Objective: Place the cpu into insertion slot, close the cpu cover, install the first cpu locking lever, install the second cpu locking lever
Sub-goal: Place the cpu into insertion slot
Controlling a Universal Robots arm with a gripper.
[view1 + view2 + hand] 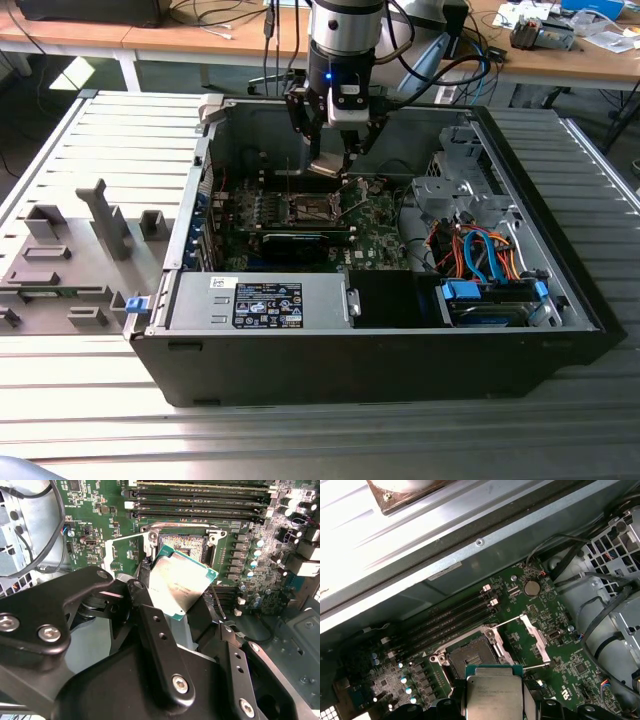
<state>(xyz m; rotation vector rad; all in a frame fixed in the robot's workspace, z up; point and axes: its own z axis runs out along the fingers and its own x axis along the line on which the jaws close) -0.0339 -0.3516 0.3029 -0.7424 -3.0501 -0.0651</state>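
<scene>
Hovering at upper centre of the exterior view, the pincer [334, 162] is hanging inside the open computer case [400, 365], just above the motherboard [300, 215]. The case is sitting on the slatted tabletop [90, 420] and carrying the board, a power supply [255, 300] at lower left and coloured drive cables [480, 250] at right.

Second wrist view: the pincer is clamping the cpu [181, 587] by its edges. The chip is tilting, one corner overlapping the insertion slot [187, 544], not seated.

First wrist view: the cpu [494, 697] is sitting just short of the slot [467, 656]. The cpu cover [535, 637] is standing open and the socket is lying bare.

My read: placement is needing the chip level, squared to the socket frame and lowered straight, with no sliding across the contacts.
</scene>
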